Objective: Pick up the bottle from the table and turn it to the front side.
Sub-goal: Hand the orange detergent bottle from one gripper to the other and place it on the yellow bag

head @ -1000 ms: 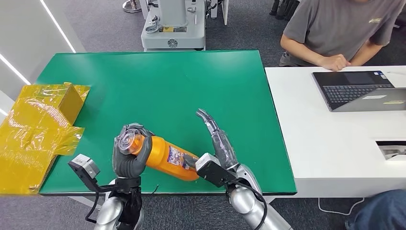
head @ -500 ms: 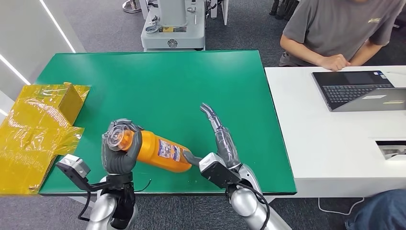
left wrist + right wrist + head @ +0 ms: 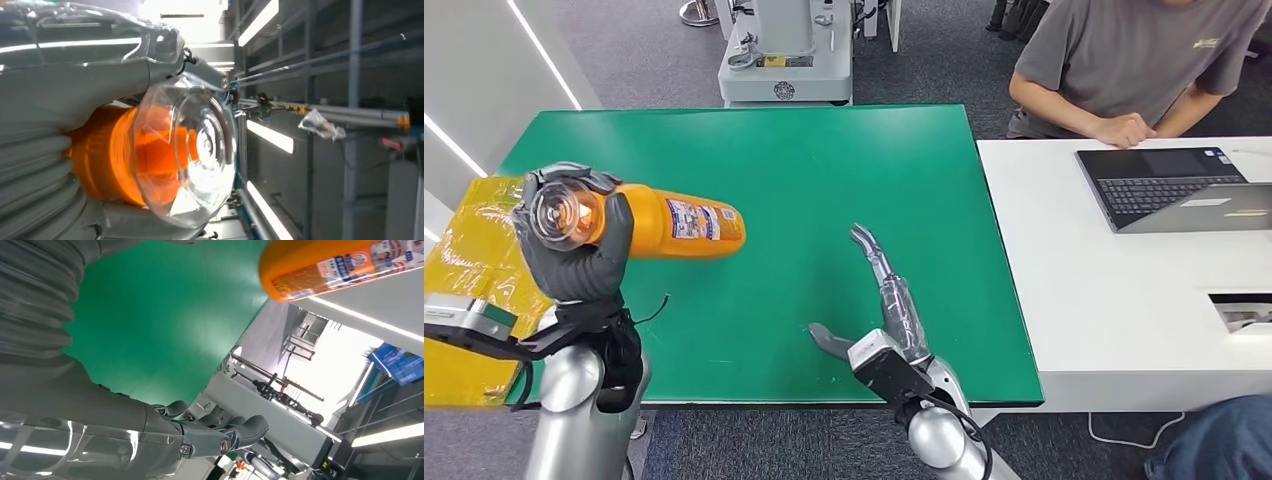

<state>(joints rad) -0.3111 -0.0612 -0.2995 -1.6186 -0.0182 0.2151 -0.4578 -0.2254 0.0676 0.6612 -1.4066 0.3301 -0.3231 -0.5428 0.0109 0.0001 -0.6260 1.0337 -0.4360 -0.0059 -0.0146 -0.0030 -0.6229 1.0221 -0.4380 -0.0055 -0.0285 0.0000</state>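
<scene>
Left robot hand [image 3: 572, 250] grips bottle [image 3: 664, 222].

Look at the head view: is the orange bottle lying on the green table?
No. The left hand holds the orange bottle by its cap end, lifted clear of the green table.

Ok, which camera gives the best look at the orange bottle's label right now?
The head view: the orange bottle lies sideways in the left hand, label facing up. The right wrist view catches its base and part of the label from below; the left wrist view shows the clear cap end.
</scene>
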